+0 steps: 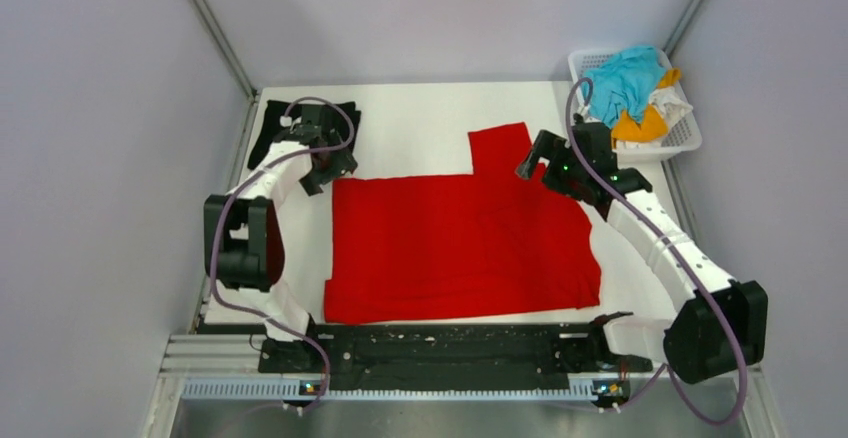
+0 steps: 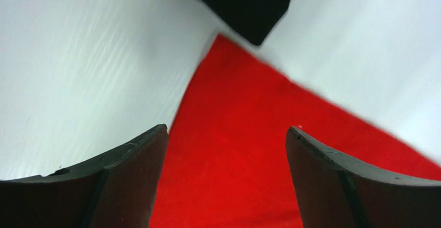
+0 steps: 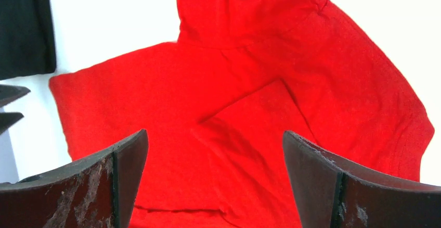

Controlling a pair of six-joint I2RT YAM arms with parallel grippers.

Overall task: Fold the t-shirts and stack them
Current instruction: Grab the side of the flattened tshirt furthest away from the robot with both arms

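**Red t-shirt (image 1: 460, 243) spread flat on the white table (image 1: 420, 118); both grippers held open at its far side.**

The red t-shirt is laid across the centre of the table, with one sleeve projecting toward the far edge; a flap folded over onto the body is seen in the right wrist view. The left gripper (image 1: 325, 170) is positioned over the shirt's far left corner, fingers (image 2: 130, 165) spread apart, nothing gripped. The right gripper (image 1: 528, 161) is positioned just beside the projecting sleeve, jaws likewise apart and empty. A black garment (image 1: 268, 123) is located at the far left of the table, partly hidden by the left gripper. A white basket (image 1: 690, 136) at the far right corner is filled with blue, orange and white garments.
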